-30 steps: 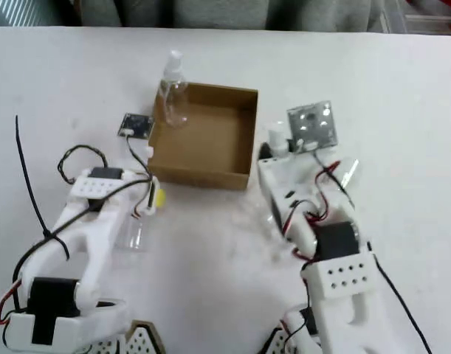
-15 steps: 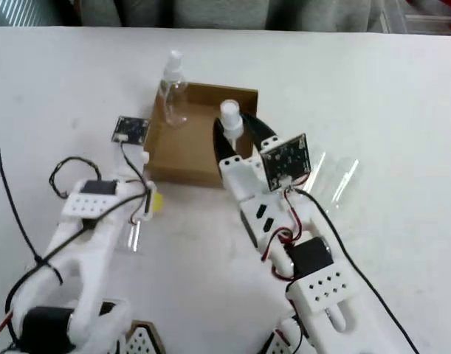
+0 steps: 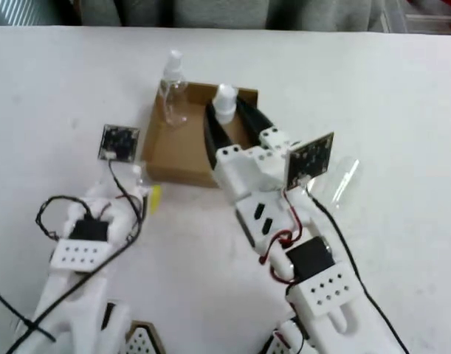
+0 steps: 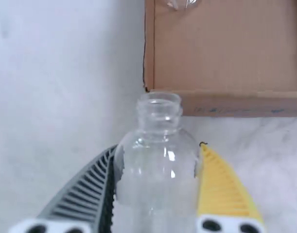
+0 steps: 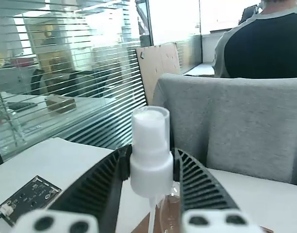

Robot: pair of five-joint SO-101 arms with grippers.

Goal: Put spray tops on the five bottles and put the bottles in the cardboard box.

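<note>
Box: cardboard box [image 3: 182, 147], the landmark for everything below
Done: capped bottle [image 3: 171, 90] upright in box's far-left corner
L side: left gripper [image 4: 158, 148] just off box's near-left corner, grey + yellow fingers clamped on the open bottle [image 4: 157, 167] at its shoulder
Open bottle: neck bare, mouth toward box's near wall; long axis runs out along the fingers; can't judge how upright it is
R side: right gripper [image 5: 150, 162] above box's far half, black fingers squeezed onto the spray top [image 5: 150, 145], dip tube [image 5: 150, 218] hanging down
Spares: clear bottles [image 3: 336, 177] lying off box's right side, no tops, count unclear
Key relation: top is over the box, neck is outside it at near-left. So I'd say the top must cross box's near-left wall & come down tube-first, in line w/ neck axis. R arm brings it, L arm just presents the neck
Views: high view gives the gap top-to-neck, but the bottle is mostly under the L arm there. L wrist view gives bare mouth & grip close up. R wrist view gives tube & grip, no neck
Stage (guess): 1 boxed, 2nd about to be capped
</note>
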